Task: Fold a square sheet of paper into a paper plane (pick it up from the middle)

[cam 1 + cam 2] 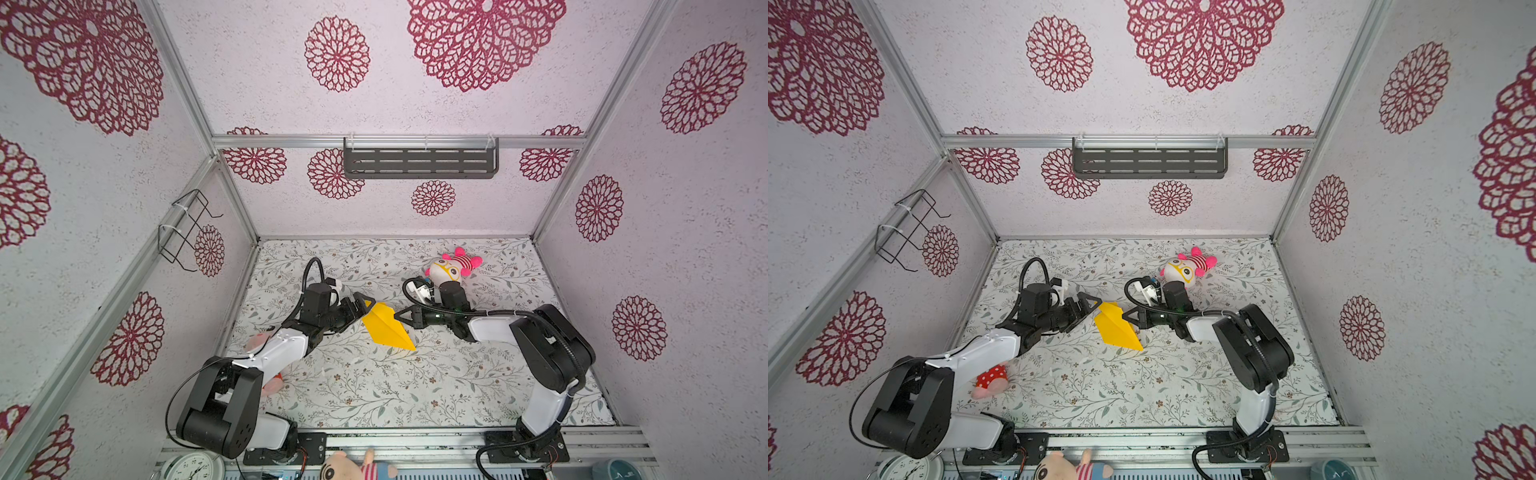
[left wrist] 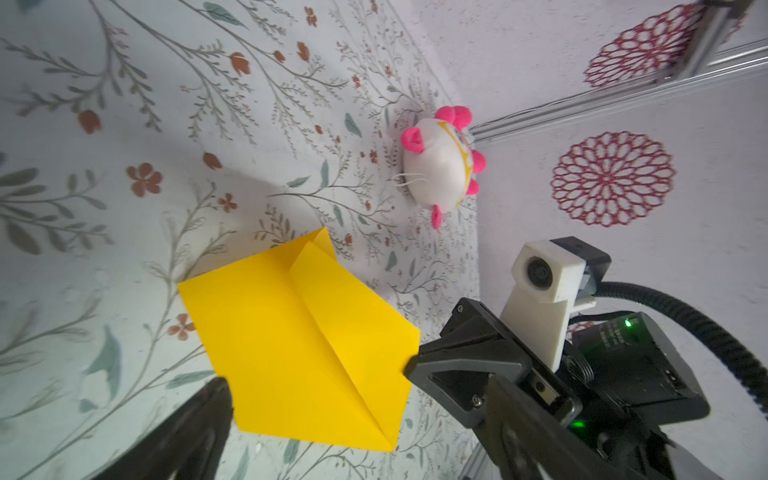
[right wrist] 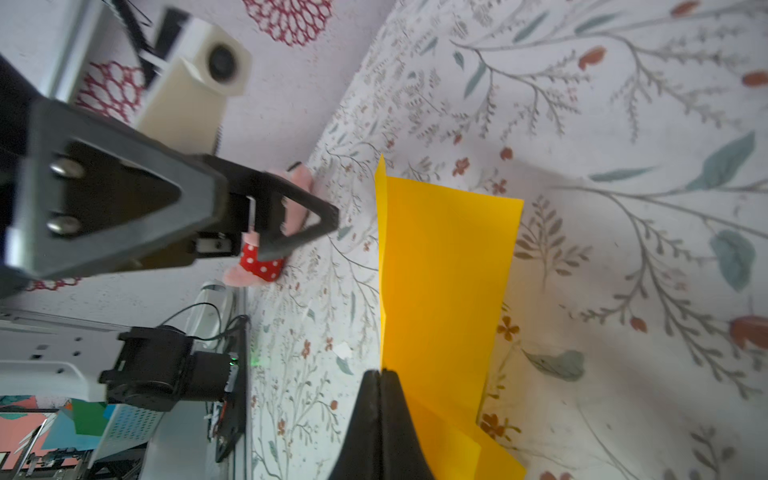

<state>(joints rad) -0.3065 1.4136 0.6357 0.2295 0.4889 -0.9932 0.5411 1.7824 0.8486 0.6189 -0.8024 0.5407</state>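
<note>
In both top views the paper plane (image 1: 386, 328) sat just in front of the plush toy (image 1: 453, 266). The right hand (image 1: 397, 318) was pinched tight on its edge, and the left hand (image 1: 360, 312) gaped wide, holding nothing. From the left wrist, the right hand (image 2: 415, 365) showed clamped on the plane (image 2: 299, 345). From the right wrist, closed jaws bit the plane's (image 3: 444, 299) yellow edge.

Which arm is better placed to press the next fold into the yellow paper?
Left, probably: the left gripper is open and free beside the paper plane, while the right gripper is shut on its edge, holding it.
</note>
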